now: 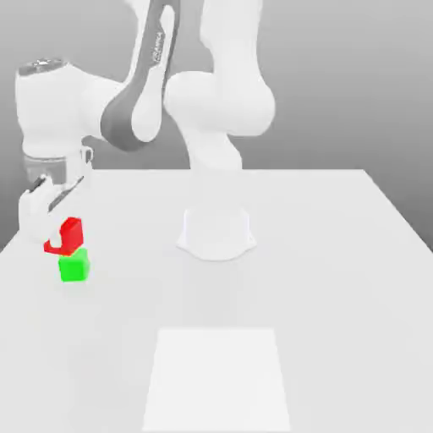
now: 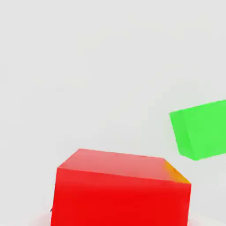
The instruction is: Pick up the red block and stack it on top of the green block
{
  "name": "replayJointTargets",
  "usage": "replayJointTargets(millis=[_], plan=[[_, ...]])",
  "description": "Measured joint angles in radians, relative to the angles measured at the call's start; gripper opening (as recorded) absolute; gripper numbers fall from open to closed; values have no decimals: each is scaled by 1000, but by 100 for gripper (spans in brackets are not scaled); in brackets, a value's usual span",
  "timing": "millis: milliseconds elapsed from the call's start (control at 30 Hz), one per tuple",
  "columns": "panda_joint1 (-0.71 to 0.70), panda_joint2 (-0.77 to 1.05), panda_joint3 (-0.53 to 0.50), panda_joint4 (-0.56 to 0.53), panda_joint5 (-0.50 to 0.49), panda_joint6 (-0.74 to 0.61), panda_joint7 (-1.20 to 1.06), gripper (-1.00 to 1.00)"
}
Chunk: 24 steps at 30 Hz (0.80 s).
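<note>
In the exterior view the red block [image 1: 73,228] hangs tilted at the table's left side, just above and slightly behind the green block [image 1: 73,266], which rests on the table. My gripper [image 1: 59,238] is shut on the red block, and one white finger [image 1: 53,243] covers part of its left face. The hand view has the red block [image 2: 123,192] large and close to the camera. There the green block [image 2: 203,130] lies off to one side of it, farther away, on the white surface.
The arm's white base [image 1: 216,232] stands mid-table, to the exterior view's right of the blocks. A paler rectangular patch [image 1: 218,380] lies on the table [image 1: 338,279] near its front edge. The table's left edge runs close beside the blocks.
</note>
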Motion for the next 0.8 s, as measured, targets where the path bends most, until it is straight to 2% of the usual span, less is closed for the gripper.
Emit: replayJointTargets(millis=[233,467,733,767,800], plan=[[-98,-21,-129,-35,-5,-4,-111,-100],[-32,82,-183,-29,103,86,-196,-100],[33,256,-211,-30,248,257,-295,-100],[37,279,-210,-32,265,280,-306,100],[39,279,-210,-32,265,280,-306,100]])
